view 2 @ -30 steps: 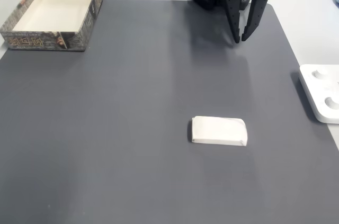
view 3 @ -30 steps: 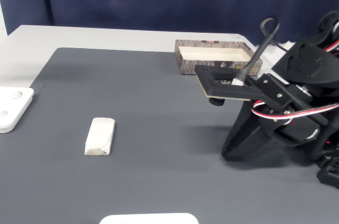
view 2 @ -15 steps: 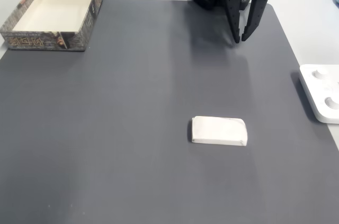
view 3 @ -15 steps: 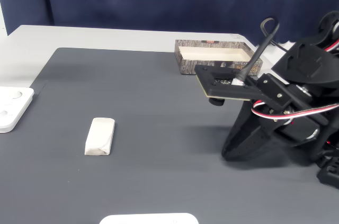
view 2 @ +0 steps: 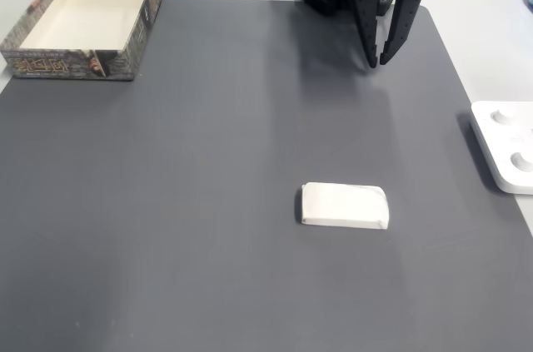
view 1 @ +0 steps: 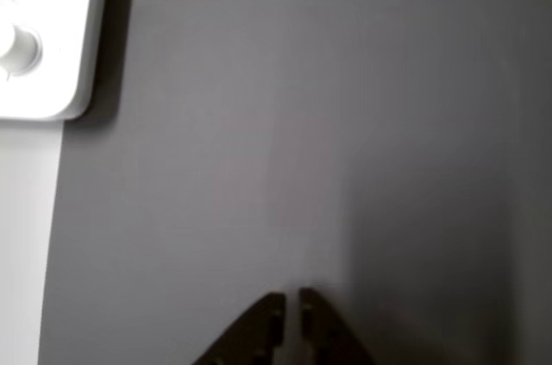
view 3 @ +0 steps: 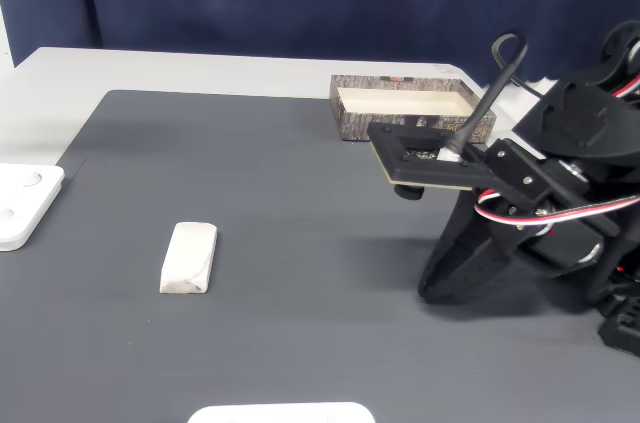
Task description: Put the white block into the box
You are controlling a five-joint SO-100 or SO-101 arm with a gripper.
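- The white block (view 2: 345, 206) lies flat on the dark grey mat (view 2: 208, 161), on its own, out in the open and well apart from everything else
- The box (view 2: 83, 65) sits at the mat's far left corner in a fixed view, its pale inside bare; the block is not in it yet
- The gripper (view 2: 376, 61) hangs by the arm's base at the far edge of the mat, tips pointing down at bare mat, holding nothing
- Its two fingers stand narrowly parted; in the other view (view 1: 291, 298) just a slim slit shows between the tips, though that picture is soft, so I'd say nearly closed rather than fully
- A white flat device (view 2: 508, 148) with round knobs rests off the mat's right edge
- To my eye this is the very start: the reach has not begun
- Next move calls for spreading the fingers, swinging out over the block and coming down across its short side
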